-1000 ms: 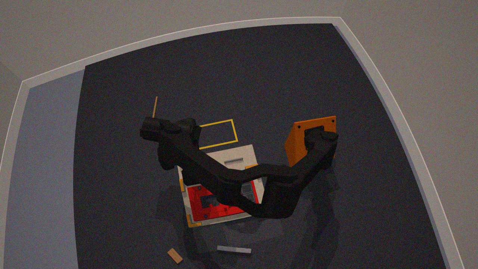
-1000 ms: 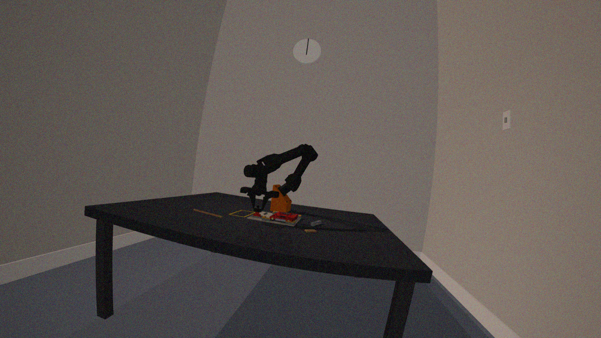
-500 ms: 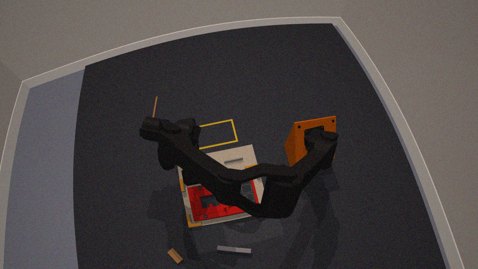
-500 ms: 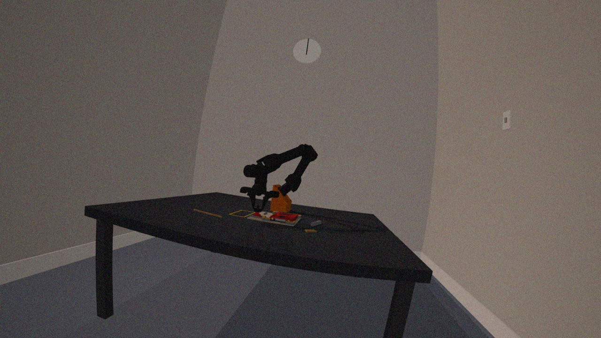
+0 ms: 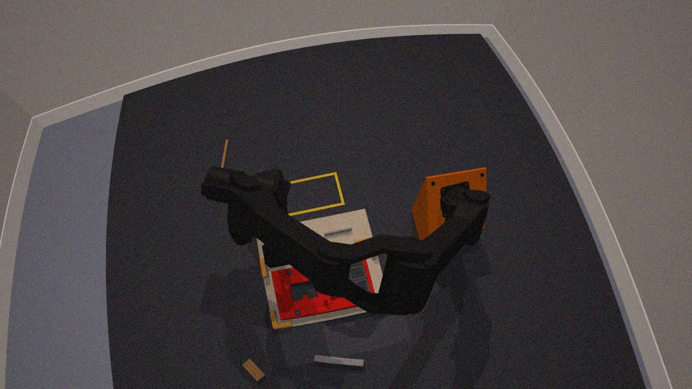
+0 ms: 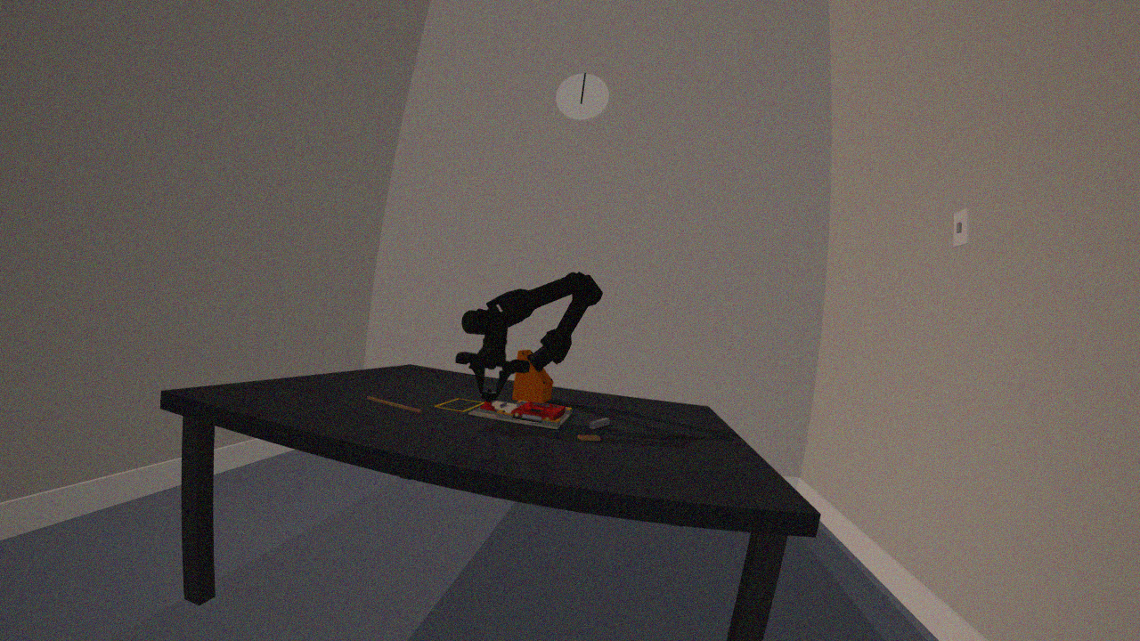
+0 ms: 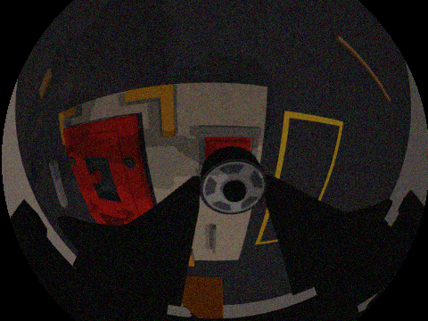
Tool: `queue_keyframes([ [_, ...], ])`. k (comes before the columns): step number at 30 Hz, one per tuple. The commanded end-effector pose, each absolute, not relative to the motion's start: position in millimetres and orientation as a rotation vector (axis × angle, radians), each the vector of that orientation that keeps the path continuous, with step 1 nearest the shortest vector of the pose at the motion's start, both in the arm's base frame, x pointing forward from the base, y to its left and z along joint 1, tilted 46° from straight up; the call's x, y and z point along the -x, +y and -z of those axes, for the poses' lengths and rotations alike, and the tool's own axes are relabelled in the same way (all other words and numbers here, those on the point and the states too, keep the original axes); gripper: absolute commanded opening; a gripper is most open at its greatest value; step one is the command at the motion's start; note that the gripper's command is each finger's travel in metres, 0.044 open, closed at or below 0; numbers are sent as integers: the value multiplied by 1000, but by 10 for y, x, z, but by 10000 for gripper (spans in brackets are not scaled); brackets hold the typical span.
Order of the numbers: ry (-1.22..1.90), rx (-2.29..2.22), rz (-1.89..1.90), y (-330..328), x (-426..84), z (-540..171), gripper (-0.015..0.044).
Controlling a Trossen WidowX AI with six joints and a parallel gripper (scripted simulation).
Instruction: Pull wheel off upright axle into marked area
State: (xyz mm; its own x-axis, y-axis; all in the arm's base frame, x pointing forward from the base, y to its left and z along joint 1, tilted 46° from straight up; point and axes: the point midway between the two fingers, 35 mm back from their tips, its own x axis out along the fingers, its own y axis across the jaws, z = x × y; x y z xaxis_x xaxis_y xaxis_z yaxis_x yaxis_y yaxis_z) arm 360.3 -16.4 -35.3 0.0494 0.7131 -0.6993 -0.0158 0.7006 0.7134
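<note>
On the tabletop (image 5: 387,120), a stick (image 5: 224,153) lies leftmost. The pincer (image 7: 234,196) grips the wheel (image 7: 232,187) above the board (image 5: 346,223), just beside the yellow outline (image 5: 317,193). The orange base (image 5: 430,203) stands right.

Black arm (image 5: 309,246) and black claw (image 7: 234,209) over a dark charcoal tabletop (image 5: 387,111). Wheel (image 7: 232,187) with a black tyre, pale grey hub, ring of darker grey oval cut-outs and a black centre hole. Yellow outline for the marked area (image 5: 317,193), dark tabletop colour inside. Cream-white board (image 5: 346,225) with orange corner tabs and a grey slot; bright red panel (image 5: 309,297) with dark cut-outs and small dark dots. Orange base plate (image 5: 430,203) with black screw dots. Thin tan stick (image 5: 224,153), tan wooden block (image 5: 253,370), pale grey bar (image 5: 338,360). Beige-grey walls, blue-grey floor, white skirting. White wall disc (image 6: 582,96) with one black line.
</note>
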Motion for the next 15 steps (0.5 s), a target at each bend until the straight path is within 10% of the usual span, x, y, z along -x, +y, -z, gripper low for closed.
queue_keyframes([
  [1, 1418, -622, -609, -216, -3611, 311, 0],
  [15, 1417, -623, -608, -250, -3609, 280, 0],
])
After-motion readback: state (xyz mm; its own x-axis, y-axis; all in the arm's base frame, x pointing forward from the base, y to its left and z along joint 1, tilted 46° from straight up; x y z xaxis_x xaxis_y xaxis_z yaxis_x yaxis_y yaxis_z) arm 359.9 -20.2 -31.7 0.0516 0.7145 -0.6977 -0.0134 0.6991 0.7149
